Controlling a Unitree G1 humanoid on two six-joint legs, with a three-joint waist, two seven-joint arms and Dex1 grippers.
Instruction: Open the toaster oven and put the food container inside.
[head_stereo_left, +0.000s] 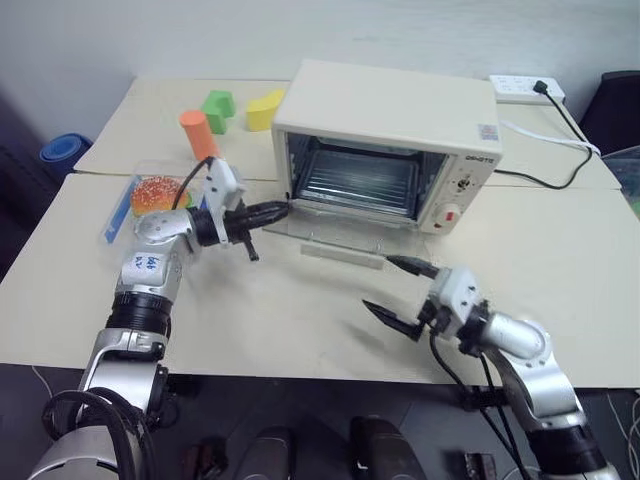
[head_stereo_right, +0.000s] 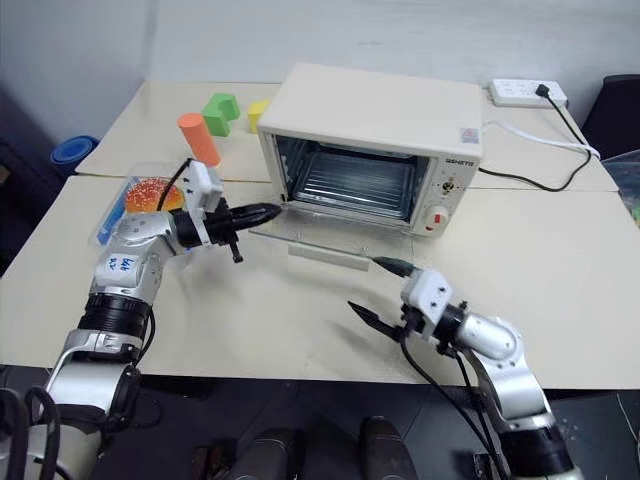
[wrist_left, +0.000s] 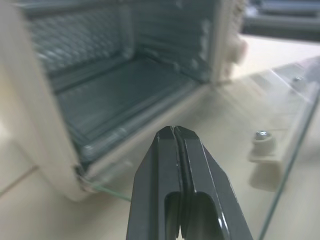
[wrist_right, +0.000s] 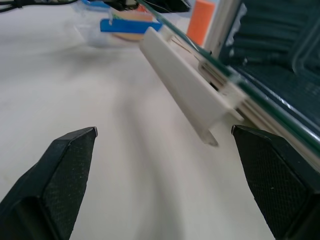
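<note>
On a cream tabletop (head_stereo_left: 300, 330), reading from left to right, the food container (head_stereo_left: 150, 200) lies near the table's left edge, its clear box and blue clips partly hidden behind the left arm, a toy hamburger (head_stereo_left: 157, 192) visible inside; its long axis appears to run roughly front to back, though the arm covers too much to be sure. An orange cylinder (head_stereo_left: 198, 133) stands just behind it, with a green block (head_stereo_left: 218, 108) and a yellow block (head_stereo_left: 264, 108) farther back. The left gripper (head_stereo_left: 280, 209), fingers pressed together and empty, points level toward the lower left corner of the toaster oven (head_stereo_left: 390, 130), its tips just over the hinge edge of the lowered glass door (head_stereo_left: 330, 235); the container sits behind that wrist, beside the forearm. The oven stands mid-table with its long side across the view, its open mouth facing the robot, door partly lowered and white bar handle (head_stereo_left: 342, 256) nearest. The right gripper (head_stereo_left: 398, 293) hovers with fingers spread wide and empty, just in front of the handle's right end, well apart from the container. A power strip (head_stereo_left: 525, 89) and its cable (head_stereo_left: 560, 150) lie behind the oven at the right.
</note>
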